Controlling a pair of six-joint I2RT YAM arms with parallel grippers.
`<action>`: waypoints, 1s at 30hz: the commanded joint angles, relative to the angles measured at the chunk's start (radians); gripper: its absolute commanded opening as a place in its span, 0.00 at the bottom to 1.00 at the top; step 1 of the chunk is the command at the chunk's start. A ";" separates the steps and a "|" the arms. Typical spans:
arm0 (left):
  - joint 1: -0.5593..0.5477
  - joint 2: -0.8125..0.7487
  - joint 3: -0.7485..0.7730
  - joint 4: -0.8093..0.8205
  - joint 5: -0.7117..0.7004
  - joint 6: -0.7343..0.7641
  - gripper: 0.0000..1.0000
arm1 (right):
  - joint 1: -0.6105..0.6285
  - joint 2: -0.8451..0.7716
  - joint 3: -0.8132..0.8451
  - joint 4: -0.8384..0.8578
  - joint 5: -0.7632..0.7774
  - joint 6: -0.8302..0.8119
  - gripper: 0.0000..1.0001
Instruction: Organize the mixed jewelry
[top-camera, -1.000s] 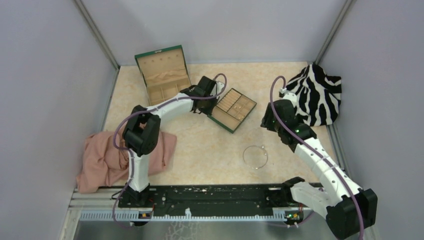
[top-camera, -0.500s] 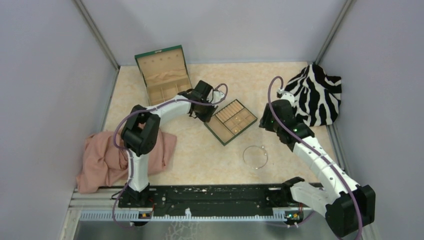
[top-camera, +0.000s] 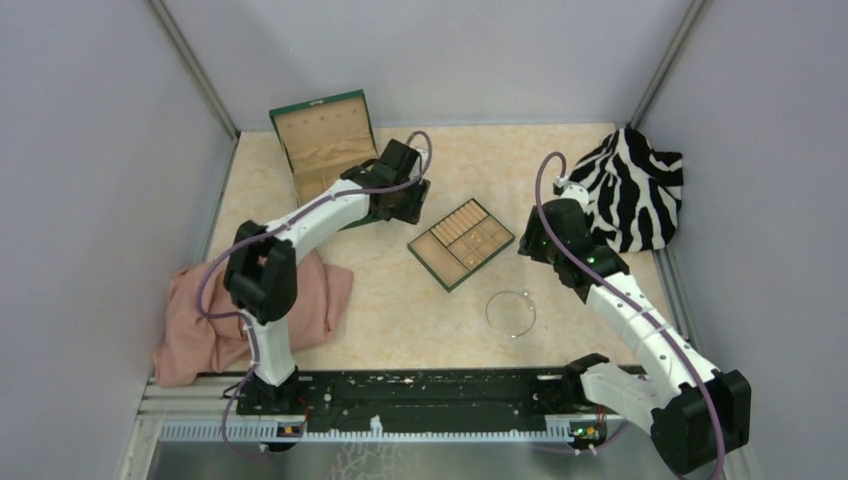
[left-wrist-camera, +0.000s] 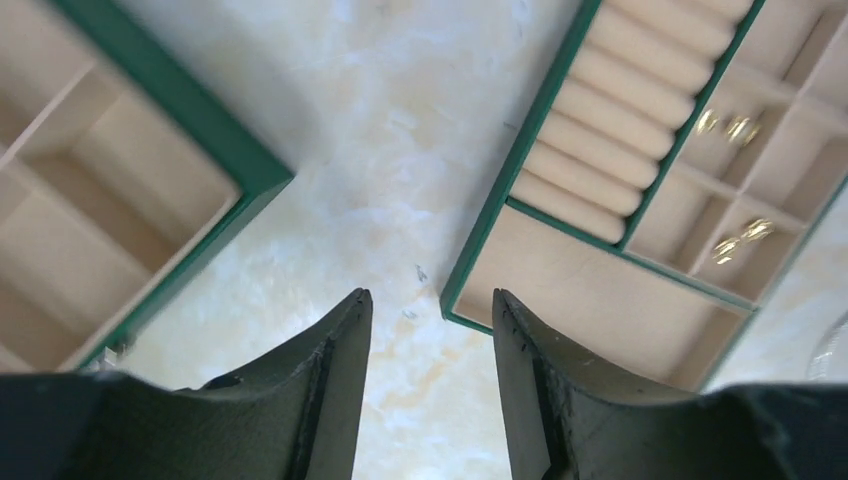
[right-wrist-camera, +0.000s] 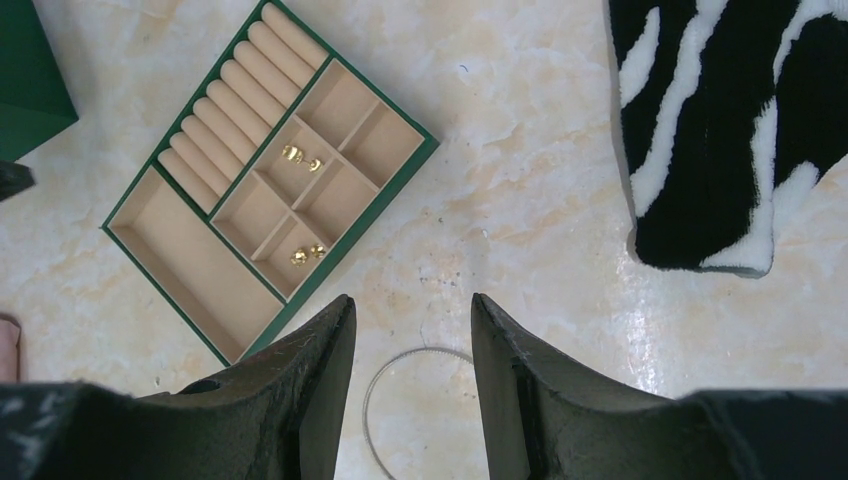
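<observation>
The mixed jewelry is split up. Small gold pieces (right-wrist-camera: 301, 157) lie in two compartments of the tan tray with a green rim (top-camera: 430, 270), and they also show as gold pieces (left-wrist-camera: 727, 125) in the left wrist view. The thin silvery hoop (top-camera: 488, 312) lies flat on the table, in front of the tray and to its right. My left gripper (left-wrist-camera: 430, 295) is open and empty, hovering over bare table just off the tray's rim (left-wrist-camera: 520, 150). My right gripper (right-wrist-camera: 412, 297) is open above the hoop (right-wrist-camera: 420, 348), holding nothing.
The open green box (top-camera: 325, 150), lined tan, stands at the back left, close behind the left gripper (top-camera: 405, 205). A zebra-striped cloth (top-camera: 630, 185) lies at the back right, beside the right gripper (top-camera: 530, 245). A pink cloth (top-camera: 215, 315) is bunched at the front left.
The tray slid toward the front of the table with the left gripper at its edge. Then the left jaws opened, let go and drew back toward the box. The right arm barely moved.
</observation>
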 joint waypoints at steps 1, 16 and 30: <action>-0.023 -0.146 -0.083 -0.028 -0.132 -0.360 0.52 | -0.007 0.005 0.006 0.064 -0.012 -0.012 0.46; -0.198 -0.234 -0.358 0.051 -0.292 -0.863 0.74 | -0.007 -0.027 0.001 0.032 -0.009 -0.023 0.46; -0.222 -0.173 -0.375 0.179 -0.230 -0.865 0.68 | -0.007 -0.015 0.011 0.040 -0.020 -0.024 0.46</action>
